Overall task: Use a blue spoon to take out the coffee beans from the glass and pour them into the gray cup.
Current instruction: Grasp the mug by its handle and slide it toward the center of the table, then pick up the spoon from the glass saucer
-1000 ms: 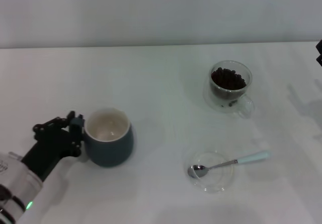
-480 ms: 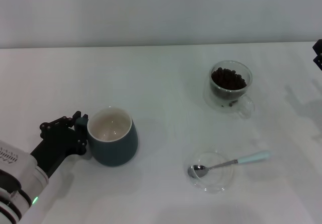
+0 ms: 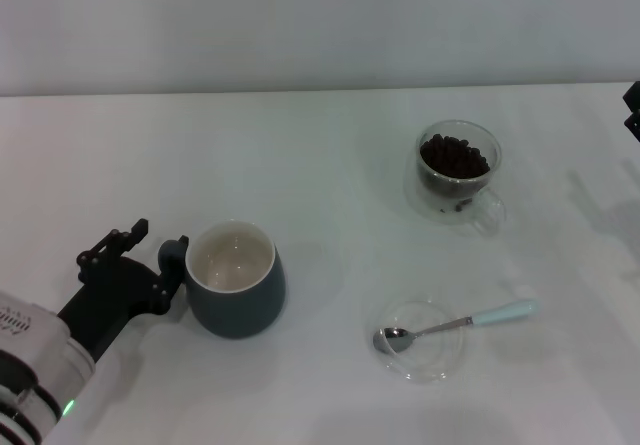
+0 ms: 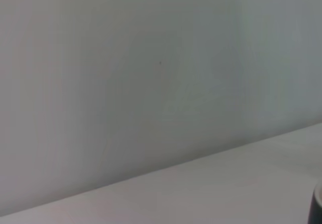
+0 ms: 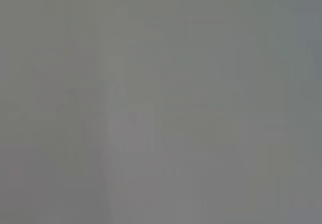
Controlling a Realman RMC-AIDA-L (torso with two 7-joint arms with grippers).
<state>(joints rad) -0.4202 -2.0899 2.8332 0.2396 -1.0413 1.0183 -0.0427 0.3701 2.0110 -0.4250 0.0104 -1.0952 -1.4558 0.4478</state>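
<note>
- At the handle side of the rounded dark blue-gray ceramic mug point(image 3: 238, 279), the left gripper point(image 3: 160, 268) sits low on the white table point(image 3: 320, 165); its black fingers are opening at the mug's handle.
- Mug stands upright, cream-white inside, no contents visible.
- Well off to the gripper's right: flat round clear glass saucer point(image 3: 424, 342), with the teaspoon point(image 3: 455, 323) lying across it, shiny metal bowl on the saucer, pale light-blue handle pointing away from the gripper, past the rim.
- Farther from the gripper, beyond the saucer: small clear double-walled glass cup point(image 3: 458, 172), upright, holding a heap of dark brown coffee beans point(image 3: 455, 156).
- Right gripper point(image 3: 633, 108): only a dark edge shows at the far right border; finger state cannot be told.
</note>
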